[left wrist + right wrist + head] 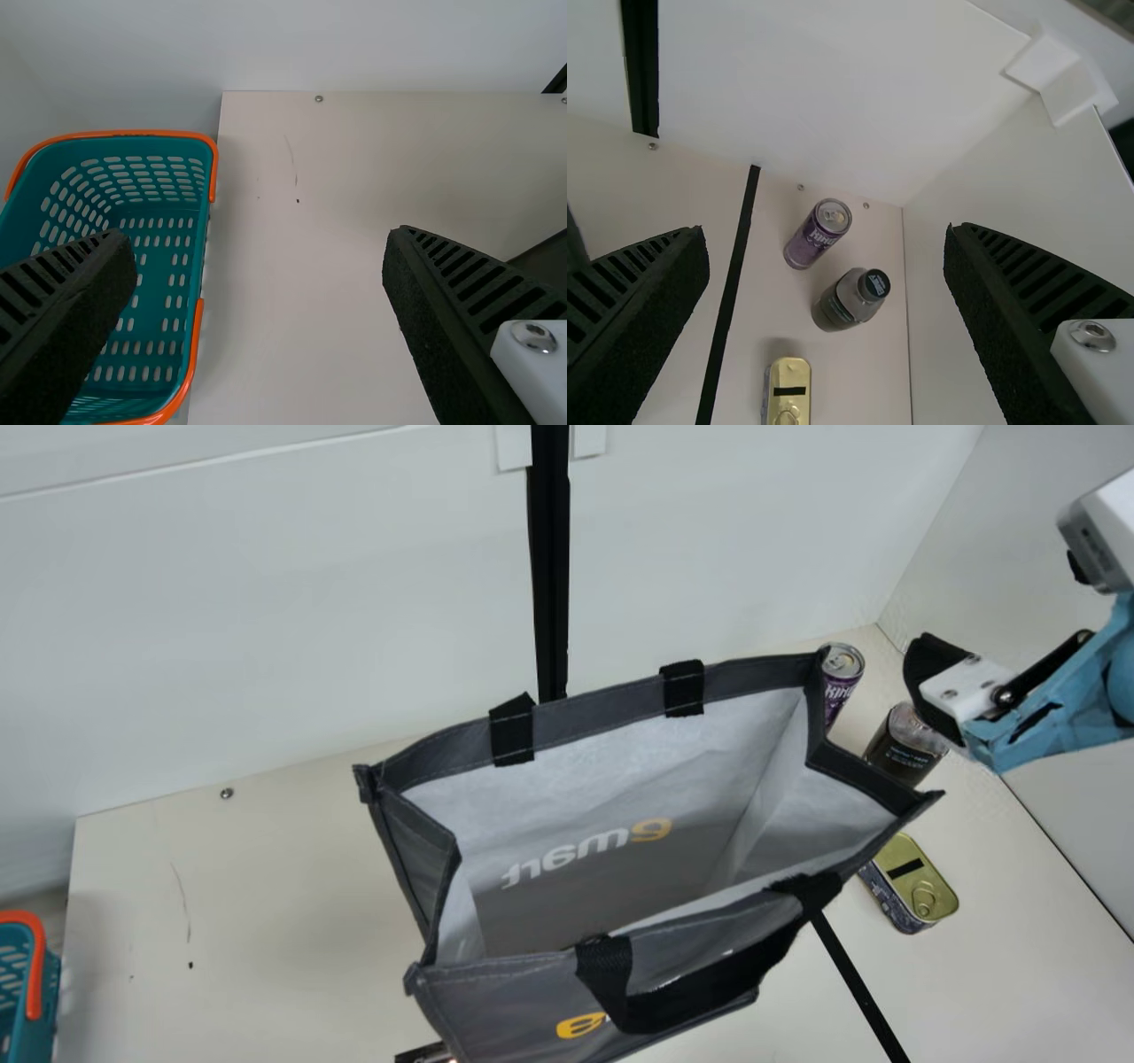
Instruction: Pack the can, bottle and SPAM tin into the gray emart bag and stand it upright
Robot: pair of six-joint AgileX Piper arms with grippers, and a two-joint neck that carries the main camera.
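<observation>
At the main view's centre, the gray emart bag (pixel 602 708) is stood mouth-up, presumably for loading; can (pixel 840 677), bottle (pixel 899 753) and SPAM tin (pixel 917 881) are lined up right, likely for reach. Left gripper (pixel 257 235) and right gripper (pixel 826 232) are spread wide, empty.

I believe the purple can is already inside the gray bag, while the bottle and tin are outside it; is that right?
Not quite: the purple can stands on the table, outside the gray bag, as the main view shows. The bottle and tin are outside, as you say.
</observation>
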